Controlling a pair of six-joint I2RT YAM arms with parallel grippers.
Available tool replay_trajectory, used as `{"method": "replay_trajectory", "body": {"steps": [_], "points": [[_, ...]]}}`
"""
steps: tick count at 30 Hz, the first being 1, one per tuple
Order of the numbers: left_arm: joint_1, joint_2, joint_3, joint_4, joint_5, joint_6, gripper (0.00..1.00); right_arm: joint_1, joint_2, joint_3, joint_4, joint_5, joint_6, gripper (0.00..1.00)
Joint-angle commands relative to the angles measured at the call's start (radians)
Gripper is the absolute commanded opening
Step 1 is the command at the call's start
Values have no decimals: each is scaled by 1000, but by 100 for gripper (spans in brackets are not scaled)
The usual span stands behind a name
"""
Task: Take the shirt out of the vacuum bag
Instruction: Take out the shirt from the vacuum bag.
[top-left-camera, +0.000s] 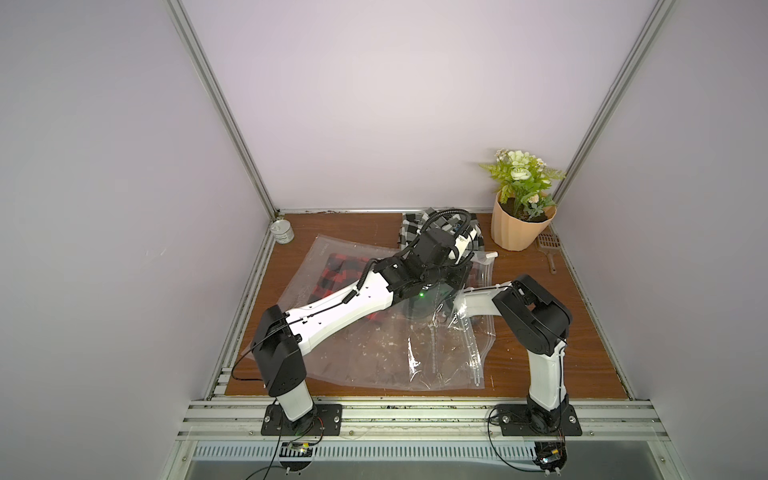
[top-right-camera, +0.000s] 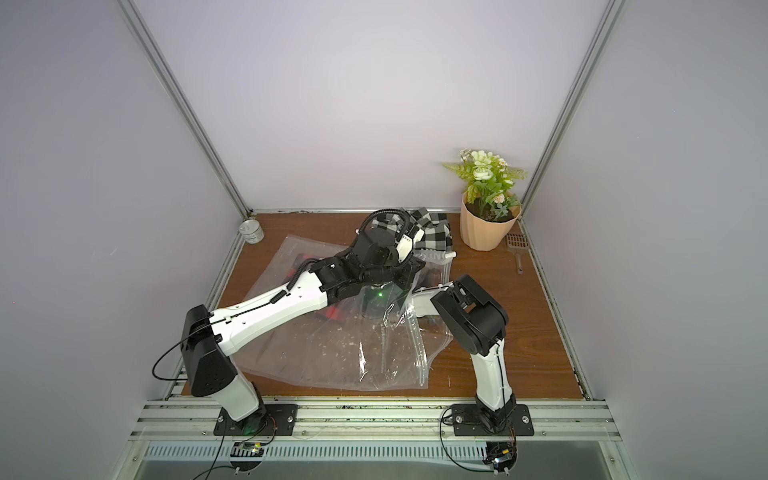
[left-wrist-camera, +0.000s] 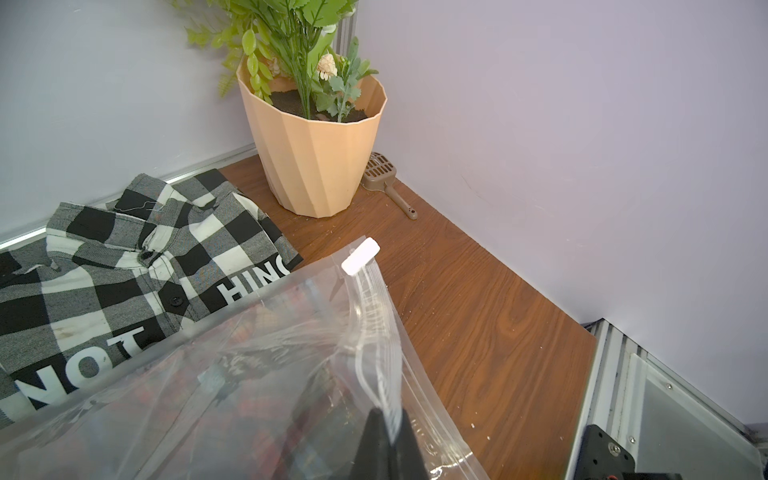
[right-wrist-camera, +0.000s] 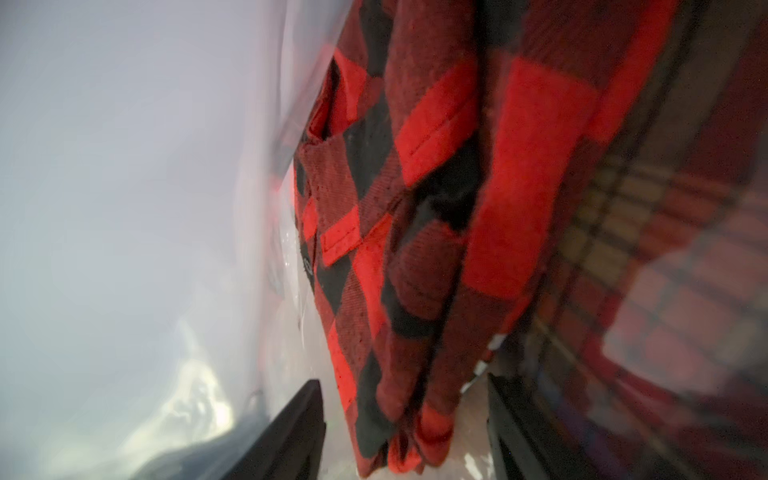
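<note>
While my left fingers (left-wrist-camera: 370, 449) clamp the edge of the vacuum bag (left-wrist-camera: 249, 374), my right fingers (right-wrist-camera: 291, 436) stand apart around the shirt (right-wrist-camera: 415, 208); closing may trap film too.

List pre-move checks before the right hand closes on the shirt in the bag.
1. Bag held: left hand shut on the zip strip of the vacuum bag: ok.
2. Bag mouth open, right hand inside: ok.
3. Fold of red shirt between the open jaws: ok.
4. Shirt gripped: not ok.
5. Single garment between the jaws: cannot tell; blurred plaid cloth alongside.
</note>
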Motion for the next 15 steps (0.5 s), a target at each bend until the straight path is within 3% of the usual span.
{"method": "replay_trajectory", "body": {"steps": [1, 7, 15], "points": [[10, -39, -11, 13, 16, -4, 1, 15, 18, 34, -95, 93, 3, 68], [6, -47, -15, 33, 35, -17, 0, 38, 31, 55, -156, 207, 15, 75], [-1, -51, -20, 29, 34, -18, 1, 60, 69, 99, -210, 314, 38, 75]]}}
